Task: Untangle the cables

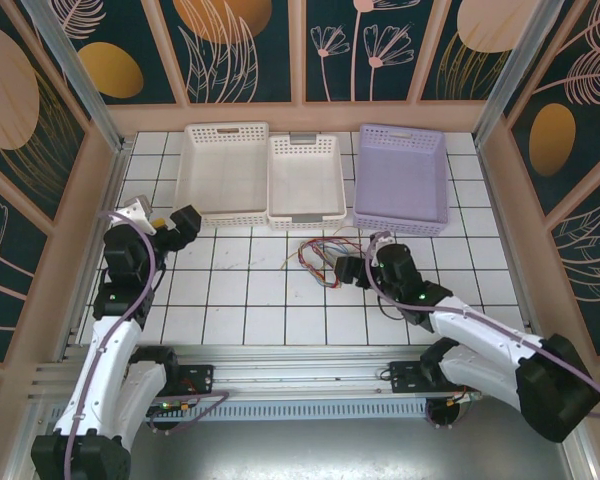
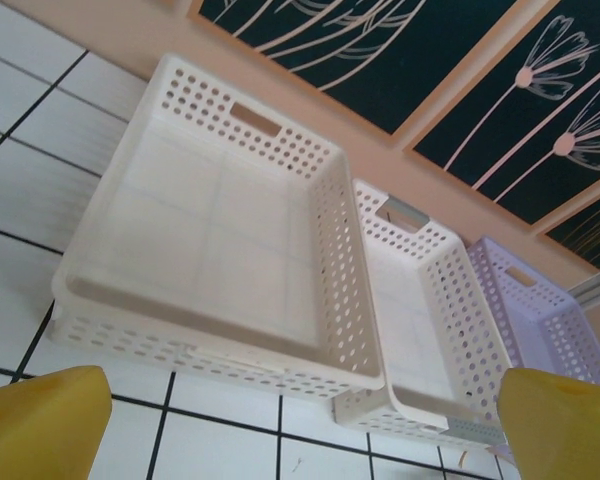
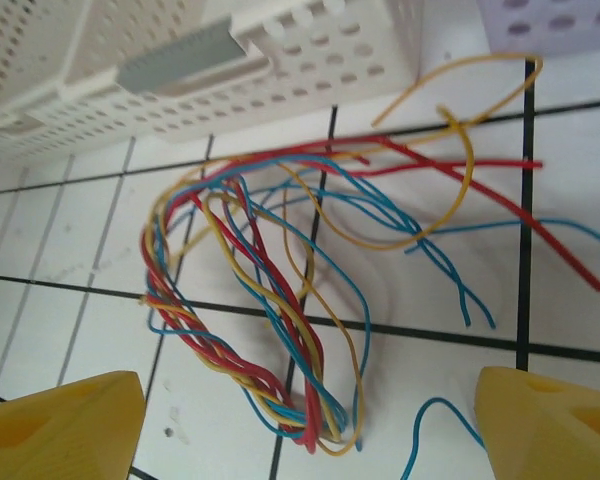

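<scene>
Where the two arms rise from the near edge of the white-tiled tabletop (image 1: 230,300), the left pincer (image 1: 185,226) is raised at the left. Its yellow fingers (image 2: 40,425) are spread wide with nothing between them, and it faces the large white perforated basket (image 1: 225,131). The right pincer (image 1: 344,268) sits low over the tiles right of centre. It is likewise released: its wrist view shows both yellow pads (image 3: 555,420) far apart and grasping nothing.

Just ahead of it lie the cables (image 1: 320,255), a loose bundle of thin red, blue and yellow-orange wires flat on the tiles. Close up, the cables (image 3: 280,280) are twisted together into a looped braid on one side, while free ends fan out across a black grout line.

The bundle lies near the front wall of the middle white basket (image 1: 273,180), which has grey handles. A lilac basket (image 1: 361,185) sits just beside it on the right. All three baskets line the far edge, below the floral wall panels (image 1: 240,50).
</scene>
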You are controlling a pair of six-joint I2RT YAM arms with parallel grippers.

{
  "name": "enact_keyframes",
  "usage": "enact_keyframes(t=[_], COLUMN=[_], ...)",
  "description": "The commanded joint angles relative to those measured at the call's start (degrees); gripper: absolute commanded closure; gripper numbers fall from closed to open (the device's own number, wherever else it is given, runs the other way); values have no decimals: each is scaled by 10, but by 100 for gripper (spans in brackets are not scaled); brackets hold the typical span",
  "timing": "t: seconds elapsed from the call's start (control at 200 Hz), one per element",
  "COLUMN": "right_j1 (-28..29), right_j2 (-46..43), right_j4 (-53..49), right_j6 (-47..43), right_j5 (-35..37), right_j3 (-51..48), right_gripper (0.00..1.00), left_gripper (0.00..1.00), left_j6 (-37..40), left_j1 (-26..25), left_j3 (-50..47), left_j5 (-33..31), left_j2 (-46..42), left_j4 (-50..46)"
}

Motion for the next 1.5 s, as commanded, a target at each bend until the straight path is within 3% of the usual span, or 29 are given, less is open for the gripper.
enact_keyframes(t=[0.0, 0.26, 0.726, 0.891, 1.101, 1.271, 1.491], right_j1=[28, 66, 83, 101, 105, 106, 141], right_j2=[31, 163, 308, 314, 325, 306, 254], right_j4=[0, -6, 27, 29, 41, 33, 14], right_j6=[4, -29, -64, -60, -50, -65, -107], right_j5=[62, 143, 144, 152, 149, 144, 174], right_j3=[13, 80, 132, 135, 131, 135, 144], right_gripper=[16, 26, 52, 55, 87, 100, 100], left_gripper=[1, 2, 2, 2, 2, 2, 4], left_j6=[6, 6, 10, 13, 12, -8, -123], left_j1=[1, 2, 2, 2, -7, -54, -83], left_j3=[16, 29, 36, 35, 34, 36, -35], left_j5=[11, 25, 33, 34, 47, 26, 65], left_j2=[18, 56, 75, 71, 70, 60, 16], left_j4=[-16, -36, -46, -53, -52, -63, -6])
